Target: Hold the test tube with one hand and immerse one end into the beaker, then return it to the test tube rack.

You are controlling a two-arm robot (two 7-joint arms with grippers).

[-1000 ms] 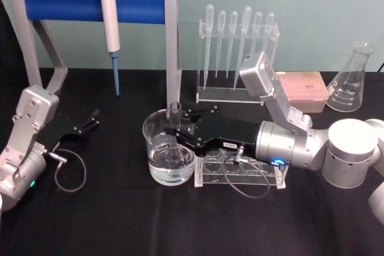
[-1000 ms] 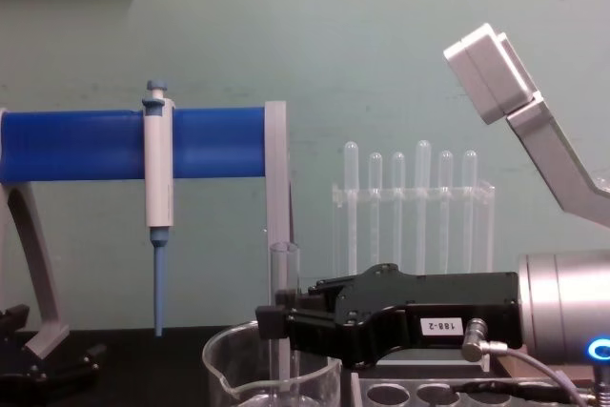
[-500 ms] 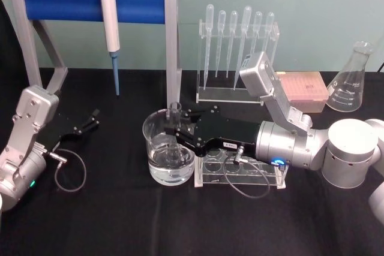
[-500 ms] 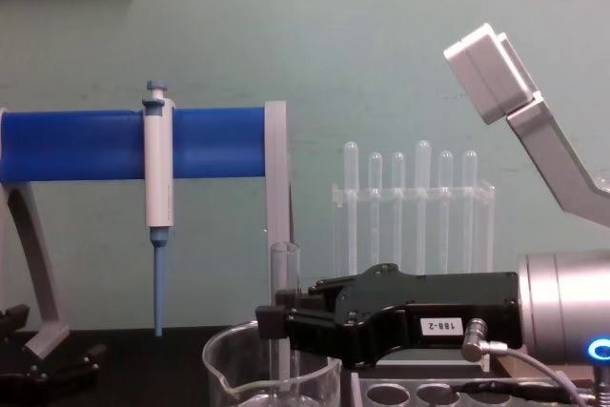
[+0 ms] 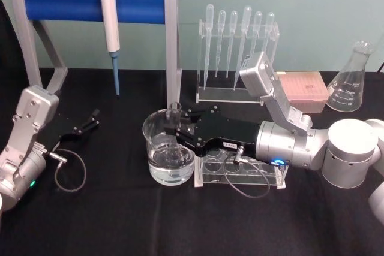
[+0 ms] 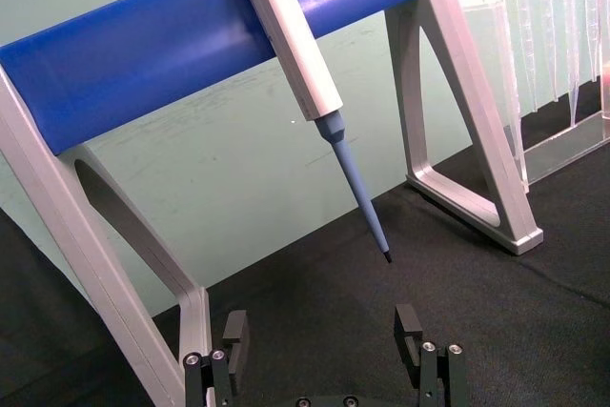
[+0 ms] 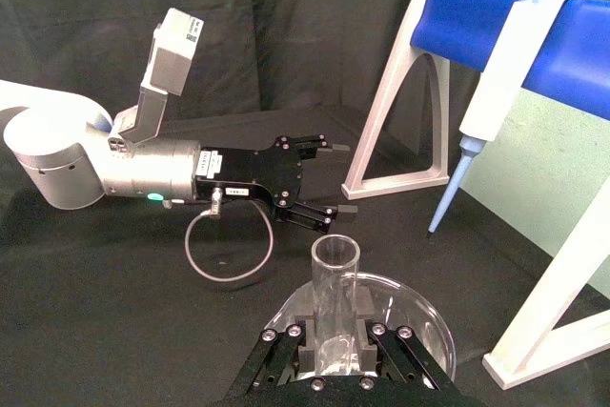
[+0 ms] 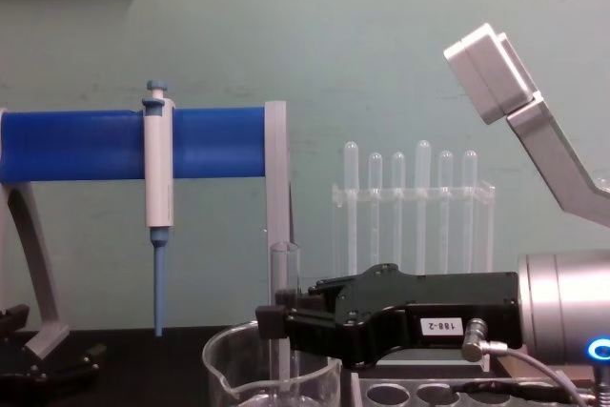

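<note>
Nothing has moved: the right tool (image 5: 174,130) stays clamped on the upright test tube (image 5: 174,112) inside the beaker (image 5: 155,142). Head view shows its water (image 5: 171,160), left wrist view the left tool (image 6: 322,329), jaws apart.

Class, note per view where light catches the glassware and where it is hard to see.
Head view: highlights ring the beaker's rim and liquid line; the test tube is faint inside it. Chest view: the tube is pale edge lines against the wall. Right wrist view: its rim catches light above the right gripper.
</note>
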